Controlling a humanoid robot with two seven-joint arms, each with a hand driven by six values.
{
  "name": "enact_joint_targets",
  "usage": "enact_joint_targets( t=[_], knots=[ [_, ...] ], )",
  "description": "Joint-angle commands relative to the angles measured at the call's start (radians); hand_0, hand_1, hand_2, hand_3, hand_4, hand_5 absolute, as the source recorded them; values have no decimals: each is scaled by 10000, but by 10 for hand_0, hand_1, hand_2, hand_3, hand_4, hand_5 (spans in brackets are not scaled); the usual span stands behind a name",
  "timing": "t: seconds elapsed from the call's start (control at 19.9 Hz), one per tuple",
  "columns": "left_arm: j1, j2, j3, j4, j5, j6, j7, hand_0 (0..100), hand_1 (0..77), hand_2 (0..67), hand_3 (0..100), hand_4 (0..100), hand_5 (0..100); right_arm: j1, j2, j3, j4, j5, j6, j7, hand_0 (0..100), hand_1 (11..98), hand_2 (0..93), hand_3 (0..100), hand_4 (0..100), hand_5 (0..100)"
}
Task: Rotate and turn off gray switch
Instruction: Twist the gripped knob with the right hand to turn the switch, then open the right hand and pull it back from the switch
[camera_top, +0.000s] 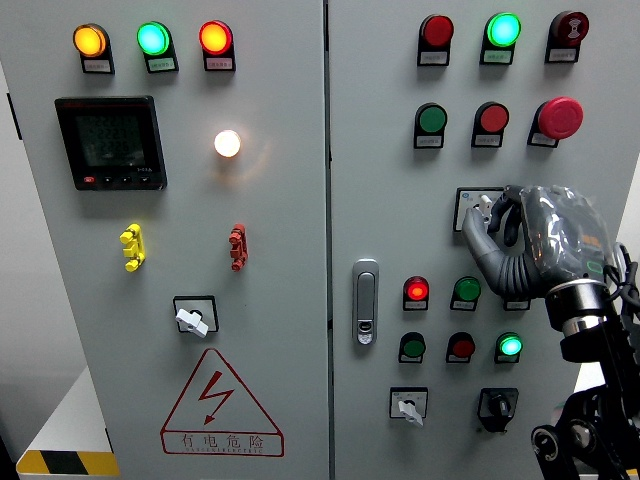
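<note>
On gray switch (478, 206), matte fingers (478, 232)

Even, bright light covers the grey panel (270, 250); the white lamp (227, 143) glares softly, and the focus is sharp throughout.

You are looking at a gray cabinet (280, 250) with two doors. On the left door you see an orange light (89, 40), a green light (153, 38) and a red light (214, 37) in a row. Below them sit a black screen (110, 143) and a glowing white lamp (227, 143). Near the bottom is a red warning triangle (219, 405). The right door has a silver handle (366, 301) and a big red stop button (560, 117).
</note>
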Motion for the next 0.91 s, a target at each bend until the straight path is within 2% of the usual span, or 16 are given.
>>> enact_joint_targets(
  t=[0.0, 0.2, 0.5, 0.55, 0.65, 0.71, 0.76, 0.86],
  knots=[
    [0, 0, 0, 0, -10, 0, 0, 884, 0, 133, 188, 82, 109, -14, -1, 20, 20, -1, -8, 0, 717, 357, 710, 913, 1000, 1000],
    [0, 0, 0, 0, 5, 0, 0, 884, 0, 133, 188, 82, 109, -45, 14, 36, 82, 14, -69, 0, 743, 352, 708, 915, 1000, 1000],
    [0, 0, 0, 0, -10, 0, 0, 885, 0, 134, 188, 82, 109, -76, -1, 66, 250, -1, -100, -15, 781, 329, 650, 913, 1000, 1000],
    [0, 0, 0, 0, 5, 0, 0, 885, 0, 134, 188, 82, 109, -76, -31, 97, 281, 14, -100, -107, 789, 323, 637, 914, 1000, 1000],
    [0, 0, 0, 0, 5, 0, 0, 885, 0, 134, 188, 82, 109, -136, -47, 158, 556, 15, -100, -123, 805, 313, 610, 916, 1000, 1000],
    [0, 0, 0, 0, -10, 0, 0, 885, 0, 134, 188, 82, 109, -152, -62, 159, 648, 15, -100, -123, 808, 309, 603, 921, 948, 1000],
    [0, 0, 0, 0, -10, 0, 0, 885, 0, 134, 188, 82, 109, -167, -78, 174, 741, 15, -100, -123, 808, 305, 589, 928, 821, 1000],
    [0, 15, 0, 0, 5, 0, 0, 884, 0, 134, 188, 82, 109, -320, -93, 189, 1016, 30, -100, -123, 799, 300, 560, 924, 812, 1000]
  ],
)
